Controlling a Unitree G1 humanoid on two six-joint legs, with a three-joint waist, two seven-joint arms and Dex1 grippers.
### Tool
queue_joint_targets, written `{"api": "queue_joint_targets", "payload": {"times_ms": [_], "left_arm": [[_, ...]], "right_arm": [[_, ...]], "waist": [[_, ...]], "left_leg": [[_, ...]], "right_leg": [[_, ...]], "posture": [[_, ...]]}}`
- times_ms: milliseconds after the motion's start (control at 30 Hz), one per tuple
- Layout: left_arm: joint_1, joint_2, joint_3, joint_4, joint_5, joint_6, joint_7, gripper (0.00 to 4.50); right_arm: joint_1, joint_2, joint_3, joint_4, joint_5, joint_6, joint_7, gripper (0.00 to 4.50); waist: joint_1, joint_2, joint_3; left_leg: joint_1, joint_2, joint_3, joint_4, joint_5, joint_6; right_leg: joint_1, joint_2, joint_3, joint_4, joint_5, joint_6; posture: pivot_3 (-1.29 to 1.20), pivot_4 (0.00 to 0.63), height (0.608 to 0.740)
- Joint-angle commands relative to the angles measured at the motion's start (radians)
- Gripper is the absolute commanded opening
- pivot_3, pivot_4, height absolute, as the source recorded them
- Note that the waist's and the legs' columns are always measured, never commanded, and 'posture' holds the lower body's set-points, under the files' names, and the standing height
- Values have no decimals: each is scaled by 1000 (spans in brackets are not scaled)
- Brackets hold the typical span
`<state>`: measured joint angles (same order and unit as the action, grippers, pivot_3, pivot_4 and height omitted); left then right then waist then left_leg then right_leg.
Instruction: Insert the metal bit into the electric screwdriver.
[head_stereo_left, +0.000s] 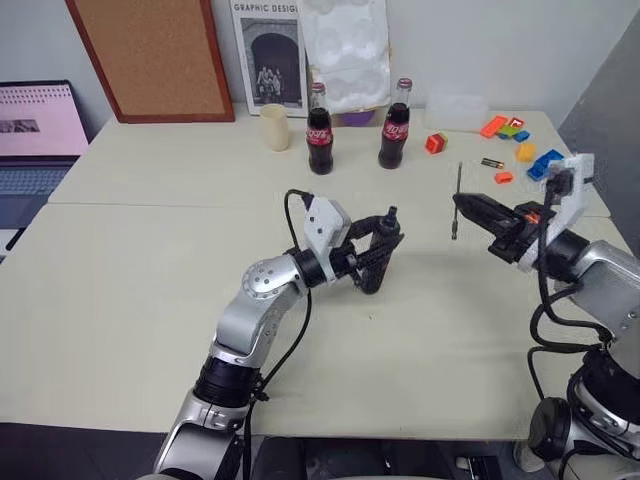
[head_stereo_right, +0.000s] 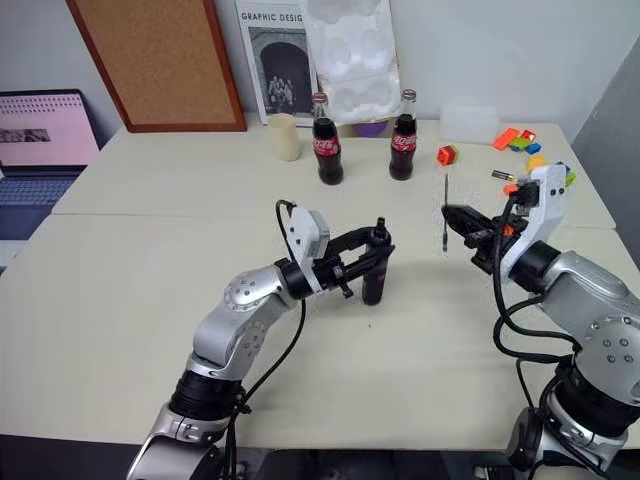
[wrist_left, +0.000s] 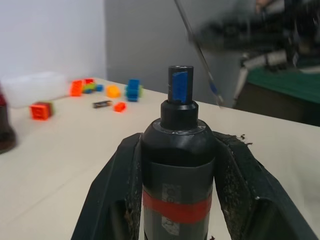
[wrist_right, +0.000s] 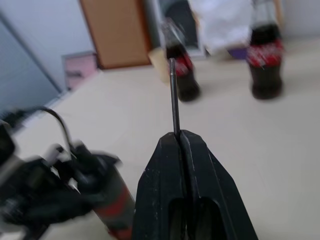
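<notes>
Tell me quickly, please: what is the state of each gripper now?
Left gripper: closed on the electric screwdriver, held upright.
Right gripper: closed on the metal bit.

Silver-grey jointed arms (head_stereo_left: 262, 300) with black cables (white wrist housings) and black jaws.
</notes>
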<state>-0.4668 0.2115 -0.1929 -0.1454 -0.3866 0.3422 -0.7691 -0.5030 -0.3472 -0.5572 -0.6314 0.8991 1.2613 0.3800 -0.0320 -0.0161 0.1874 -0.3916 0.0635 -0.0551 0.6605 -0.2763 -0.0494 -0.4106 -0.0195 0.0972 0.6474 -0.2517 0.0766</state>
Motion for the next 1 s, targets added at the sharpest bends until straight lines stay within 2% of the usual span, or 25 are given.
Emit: {"api": "queue_joint_targets", "payload": {"times_ms": [33, 333, 533, 1000], "left_arm": [[-19, 18, -11, -37, -23, -22, -65, 1639], [20, 50, -30, 24, 5, -92, -159, 1639], [34, 73, -21, 40, 11, -128, -170, 1639], [54, 97, 5, 41, 14, -133, -138, 1639]], "right_arm": [[24, -33, 59, -58, 47, -159, 110, 0], [94, -46, 226, -40, -22, -481, 267, 0], [95, -34, 306, 32, -65, -632, 325, 0], [112, -9, 416, 104, -114, -819, 361, 0]], "waist": [[-1, 0, 0], [0, 0, 0], [0, 0, 0], [-1, 0, 0]], "left_leg": [[0, 0, 0, 0, 0, 0], [0, 0, 0, 0, 0, 0], [2, 0, 0, 0, 0, 0], [6, 0, 0, 0, 0, 0]], "right_leg": [[0, 0, 0, 0, 0, 0], [0, 0, 0, -1, 0, 0], [1, 0, 0, 0, 0, 0], [4, 0, 1, 0, 0, 0]], "posture": [[0, 150, 740], [0, 150, 740], [0, 150, 740], [0, 150, 740]]}}
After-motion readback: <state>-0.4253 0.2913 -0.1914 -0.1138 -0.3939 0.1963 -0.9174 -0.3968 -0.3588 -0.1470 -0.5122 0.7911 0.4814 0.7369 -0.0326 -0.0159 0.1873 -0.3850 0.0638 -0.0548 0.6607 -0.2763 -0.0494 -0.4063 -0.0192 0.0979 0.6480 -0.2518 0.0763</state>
